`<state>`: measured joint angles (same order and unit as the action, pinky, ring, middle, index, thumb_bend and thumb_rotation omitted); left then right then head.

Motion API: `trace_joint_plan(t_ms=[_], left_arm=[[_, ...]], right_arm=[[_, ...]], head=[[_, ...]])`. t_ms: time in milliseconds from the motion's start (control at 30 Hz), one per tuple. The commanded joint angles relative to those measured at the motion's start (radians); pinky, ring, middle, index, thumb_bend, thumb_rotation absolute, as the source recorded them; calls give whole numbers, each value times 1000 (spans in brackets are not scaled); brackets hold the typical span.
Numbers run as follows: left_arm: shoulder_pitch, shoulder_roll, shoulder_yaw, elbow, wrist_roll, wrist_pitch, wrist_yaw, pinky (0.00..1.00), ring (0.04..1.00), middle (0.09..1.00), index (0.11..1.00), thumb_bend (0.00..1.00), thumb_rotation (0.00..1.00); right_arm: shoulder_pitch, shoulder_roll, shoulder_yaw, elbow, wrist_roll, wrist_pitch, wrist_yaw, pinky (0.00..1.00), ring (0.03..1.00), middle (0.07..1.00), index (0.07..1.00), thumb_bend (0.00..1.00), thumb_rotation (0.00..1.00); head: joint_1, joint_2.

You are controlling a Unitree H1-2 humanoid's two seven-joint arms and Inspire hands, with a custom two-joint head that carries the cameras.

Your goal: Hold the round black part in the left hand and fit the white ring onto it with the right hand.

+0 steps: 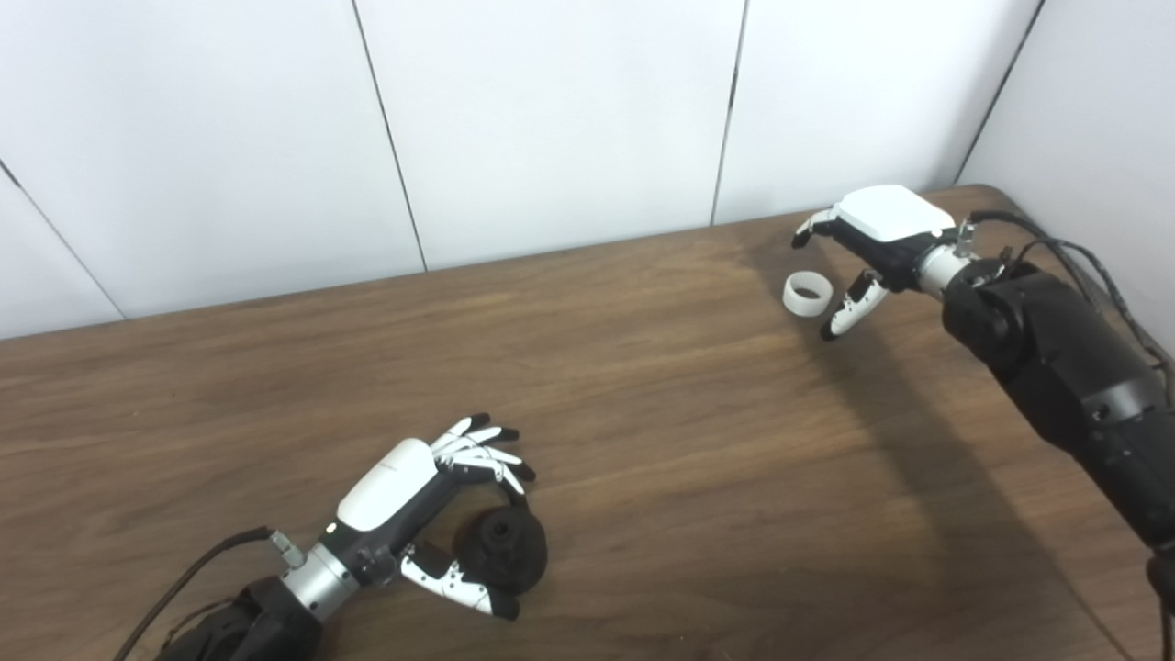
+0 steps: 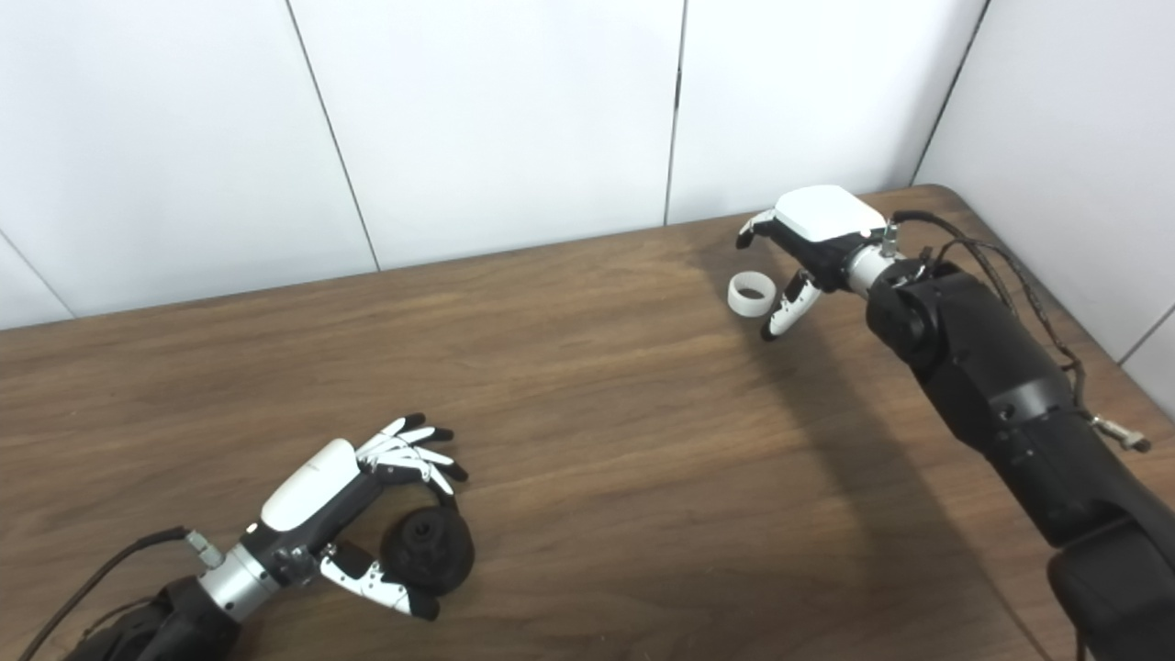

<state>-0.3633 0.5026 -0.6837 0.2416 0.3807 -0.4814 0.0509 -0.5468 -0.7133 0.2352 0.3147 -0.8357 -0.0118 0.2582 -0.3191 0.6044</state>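
Left eye view: my right hand (image 1: 877,243) hovers spread, white ring (image 1: 808,295) at its nine o'clock, while my left hand (image 1: 431,514) cups the round black part (image 1: 503,549) loosely.

The brown wooden table (image 1: 643,441) carried two things: a round black part (image 1: 503,549) near the front edge, and a white ring (image 1: 808,295) far right.

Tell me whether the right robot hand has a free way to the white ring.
Probably yes. The right robot hand hovers open right beside the white ring, fingers and thumb on either side, and nothing on the table stands between them.
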Motion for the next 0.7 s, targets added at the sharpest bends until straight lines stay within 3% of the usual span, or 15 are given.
trace_joint_plan(t_ms=[0,367,667], left_arm=[[10,28,-8,-4,15,12,-45,1000,913,722,482,523,59],[19,29,7,-25,8,12,-59,1000,910,721,482,523,60],[31,31,23,-40,2,12,-74,1000,911,719,482,523,60]], right_arm=[[-54,-24,-8,-16,0,-6,-27,852,909,865,767,828,262],[-56,-22,8,15,-6,-25,-59,844,896,855,750,833,252],[-43,-27,11,0,0,-21,-37,842,897,858,761,826,242]], head=[[0,1],[1,9],[-2,17]])
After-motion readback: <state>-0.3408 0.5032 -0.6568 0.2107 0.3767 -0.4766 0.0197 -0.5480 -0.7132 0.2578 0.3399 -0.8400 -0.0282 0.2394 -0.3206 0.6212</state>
